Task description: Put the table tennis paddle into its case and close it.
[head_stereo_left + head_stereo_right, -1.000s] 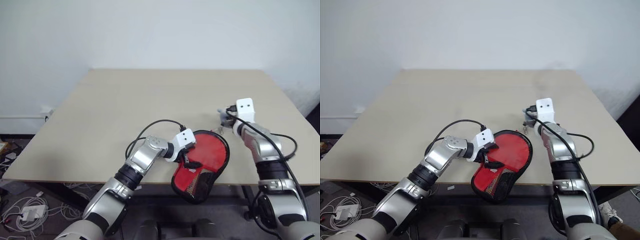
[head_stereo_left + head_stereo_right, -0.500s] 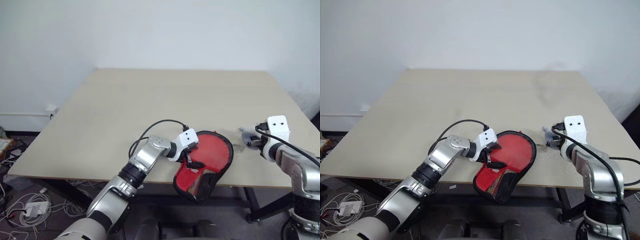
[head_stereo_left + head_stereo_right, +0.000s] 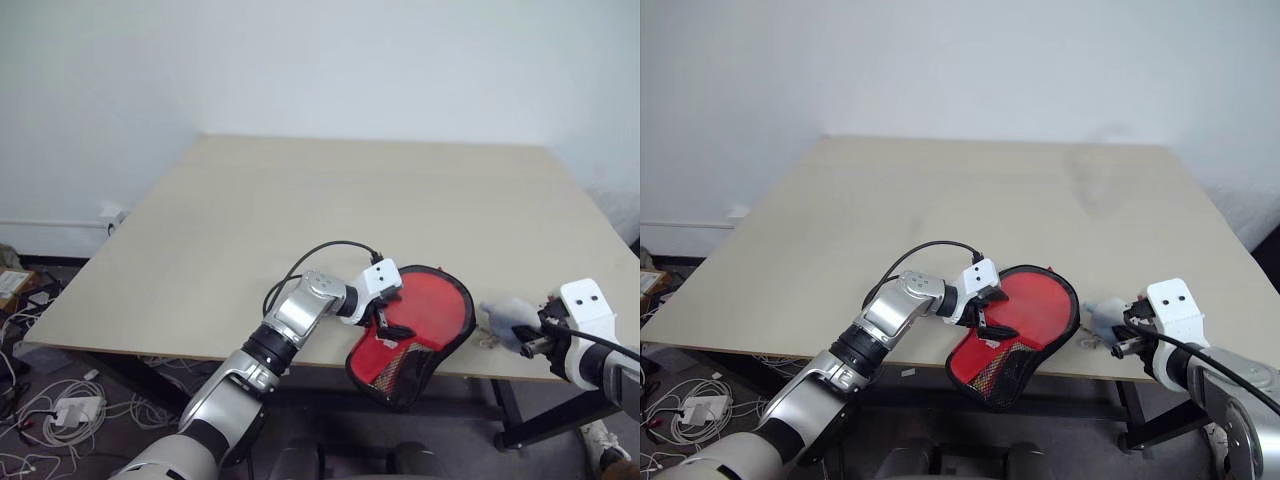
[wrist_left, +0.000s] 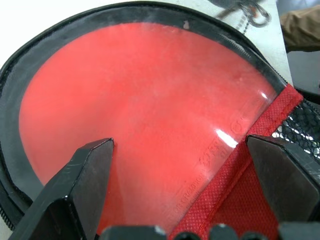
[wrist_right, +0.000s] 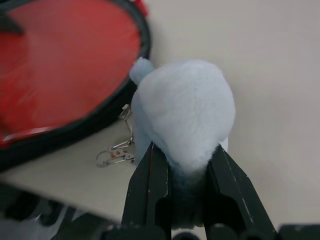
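Bare table [image 3: 300,200] beyond the case [image 3: 415,335]; left claw [image 3: 388,318] over it, right claw's plush lump [image 3: 508,318] beside.

A robotics lab or test room, by its looks. A bare beige table [image 3: 300,200] stands against a plain white wall [image 3: 320,60]. Loose cables and a power adapter [image 3: 62,412] litter the floor.

Count on table [image 3: 250,220]: one table tennis paddle [image 4: 150,115], red face up, lying directly under the spread left gripper [image 4: 182,187]; one case [image 3: 405,365] around it. One pale grey plush lump [image 5: 182,112] pinched in the right gripper [image 5: 187,172], with one small metal clasp [image 5: 116,155] lying just beside that claw's fingers. Grippers: two.
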`<state>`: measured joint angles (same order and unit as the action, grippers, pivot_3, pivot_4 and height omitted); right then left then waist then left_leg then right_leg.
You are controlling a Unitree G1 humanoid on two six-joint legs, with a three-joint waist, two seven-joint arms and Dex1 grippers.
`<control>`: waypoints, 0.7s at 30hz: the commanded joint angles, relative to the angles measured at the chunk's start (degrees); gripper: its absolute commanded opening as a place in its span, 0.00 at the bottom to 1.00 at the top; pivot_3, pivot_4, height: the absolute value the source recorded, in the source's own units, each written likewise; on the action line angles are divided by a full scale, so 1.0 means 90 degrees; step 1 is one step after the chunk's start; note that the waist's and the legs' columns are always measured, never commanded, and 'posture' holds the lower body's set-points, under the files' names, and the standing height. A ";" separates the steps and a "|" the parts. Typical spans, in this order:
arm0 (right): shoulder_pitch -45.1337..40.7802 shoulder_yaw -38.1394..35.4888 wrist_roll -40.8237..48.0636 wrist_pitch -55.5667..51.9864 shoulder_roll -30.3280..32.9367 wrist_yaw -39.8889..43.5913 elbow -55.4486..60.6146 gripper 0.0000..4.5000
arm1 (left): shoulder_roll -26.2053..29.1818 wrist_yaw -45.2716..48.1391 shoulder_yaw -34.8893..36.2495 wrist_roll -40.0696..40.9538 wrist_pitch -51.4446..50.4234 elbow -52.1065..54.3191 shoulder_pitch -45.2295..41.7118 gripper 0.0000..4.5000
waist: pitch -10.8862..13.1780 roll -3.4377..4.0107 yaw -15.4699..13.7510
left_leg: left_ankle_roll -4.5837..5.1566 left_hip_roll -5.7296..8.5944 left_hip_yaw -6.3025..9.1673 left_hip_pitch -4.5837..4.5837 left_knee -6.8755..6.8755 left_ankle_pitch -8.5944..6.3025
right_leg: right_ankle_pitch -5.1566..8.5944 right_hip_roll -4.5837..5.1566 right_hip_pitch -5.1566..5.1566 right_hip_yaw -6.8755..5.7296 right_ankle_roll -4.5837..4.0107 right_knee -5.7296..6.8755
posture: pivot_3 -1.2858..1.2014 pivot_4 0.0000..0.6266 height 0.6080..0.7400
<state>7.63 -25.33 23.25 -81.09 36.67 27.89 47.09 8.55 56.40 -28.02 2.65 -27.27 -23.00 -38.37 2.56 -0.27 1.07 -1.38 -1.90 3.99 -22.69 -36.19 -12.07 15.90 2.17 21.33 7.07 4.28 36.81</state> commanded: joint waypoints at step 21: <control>0.1896 0.0264 0.0930 0.0904 -0.0921 0.0135 0.1315 0.08 | 0.0055 0.0090 -0.0268 -0.0242 -0.0427 -0.0518 0.0262 1.00 | -0.0046 -0.0047 0.0023 | -0.0009 -0.0001 0.0002 0.0006 0.0006 -0.0008 | 0.0002 0.0001 -0.0001 0.0000 -0.0002 -0.0005 | 0.52 0.00 1.00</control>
<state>23.75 -22.98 28.75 -73.78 28.04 26.69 56.11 8.50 56.73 -27.84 2.70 -27.71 -23.19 -37.88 2.15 -0.69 1.28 -1.54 -1.91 4.00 -22.63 -36.14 -12.19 15.91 2.18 21.33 7.07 4.26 36.77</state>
